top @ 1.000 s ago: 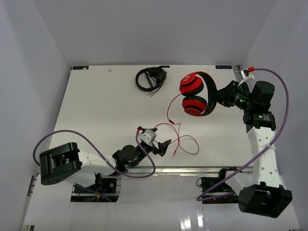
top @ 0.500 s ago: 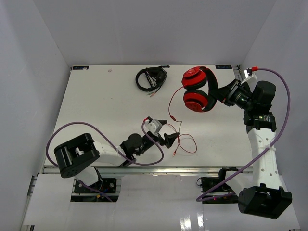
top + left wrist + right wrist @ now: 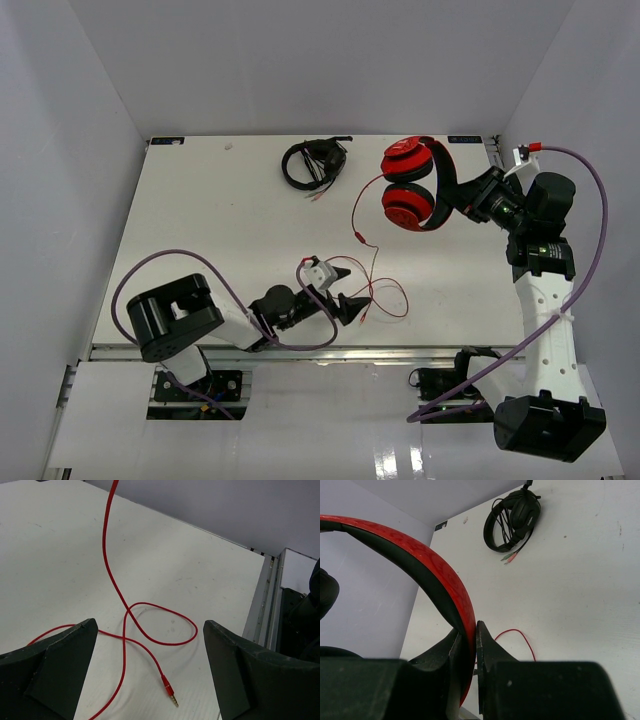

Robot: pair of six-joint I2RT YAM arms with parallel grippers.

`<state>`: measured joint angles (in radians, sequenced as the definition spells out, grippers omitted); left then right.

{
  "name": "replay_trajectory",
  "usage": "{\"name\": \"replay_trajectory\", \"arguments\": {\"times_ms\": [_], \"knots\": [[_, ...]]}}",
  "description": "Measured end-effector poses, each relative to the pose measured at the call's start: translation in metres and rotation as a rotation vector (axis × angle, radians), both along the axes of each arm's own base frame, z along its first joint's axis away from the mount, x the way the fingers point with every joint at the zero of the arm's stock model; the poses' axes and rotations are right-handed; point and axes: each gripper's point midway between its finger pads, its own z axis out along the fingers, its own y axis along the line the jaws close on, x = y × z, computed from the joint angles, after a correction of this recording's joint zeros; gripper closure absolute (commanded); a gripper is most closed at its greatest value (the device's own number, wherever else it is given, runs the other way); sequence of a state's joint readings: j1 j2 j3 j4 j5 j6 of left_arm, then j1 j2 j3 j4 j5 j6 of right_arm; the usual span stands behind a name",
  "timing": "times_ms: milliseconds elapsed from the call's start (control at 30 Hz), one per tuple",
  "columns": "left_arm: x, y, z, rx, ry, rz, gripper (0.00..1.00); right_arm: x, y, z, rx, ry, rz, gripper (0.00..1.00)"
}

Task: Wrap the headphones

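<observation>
The red headphones (image 3: 408, 186) hang lifted over the back right of the table. My right gripper (image 3: 456, 198) is shut on their headband (image 3: 440, 575), which is pinched between the jaws of the gripper (image 3: 472, 630). The thin red cable (image 3: 356, 225) drops from the ear cups and lies in loose loops (image 3: 131, 611) on the table. Its plug (image 3: 169, 691) rests flat near the front edge. My left gripper (image 3: 352, 292) is open, low over those loops. In the left wrist view, the plug lies between the wide-apart fingers of this gripper (image 3: 150, 625), untouched.
Black headphones (image 3: 312, 163) with a bundled cable lie at the back middle, also in the right wrist view (image 3: 512, 517). The table's front rail (image 3: 400, 350) runs just beyond the plug. White walls close in the table on three sides.
My left arm has swung right and forward, bringing its open gripper over the cable loops and plug. My right gripper has kept the headphones at about the same height.
</observation>
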<state>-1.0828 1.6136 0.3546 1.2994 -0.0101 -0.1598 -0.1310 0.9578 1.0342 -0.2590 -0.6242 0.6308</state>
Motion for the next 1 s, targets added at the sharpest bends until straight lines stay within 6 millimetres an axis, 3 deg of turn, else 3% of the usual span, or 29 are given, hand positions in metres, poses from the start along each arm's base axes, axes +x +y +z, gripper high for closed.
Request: {"name": "replay_trajectory", "arguments": {"times_ms": [233, 500, 700, 1000], "knots": [[0.024, -0.034, 0.000, 0.031, -0.033, 0.024, 0.02, -0.004, 0.001, -0.005, 0.023, 0.020, -0.004, 0.92], [0.058, -0.050, -0.038, 0.131, 0.008, 0.112, 0.14, -0.010, 0.004, -0.011, 0.042, 0.035, 0.003, 0.92], [0.069, -0.044, -0.048, 0.148, 0.056, 0.151, 0.41, -0.012, 0.006, -0.015, 0.050, 0.037, 0.012, 0.92], [0.060, -0.059, -0.049, 0.138, 0.107, 0.061, 1.00, -0.013, 0.007, -0.017, 0.057, 0.042, 0.019, 0.92]]}}
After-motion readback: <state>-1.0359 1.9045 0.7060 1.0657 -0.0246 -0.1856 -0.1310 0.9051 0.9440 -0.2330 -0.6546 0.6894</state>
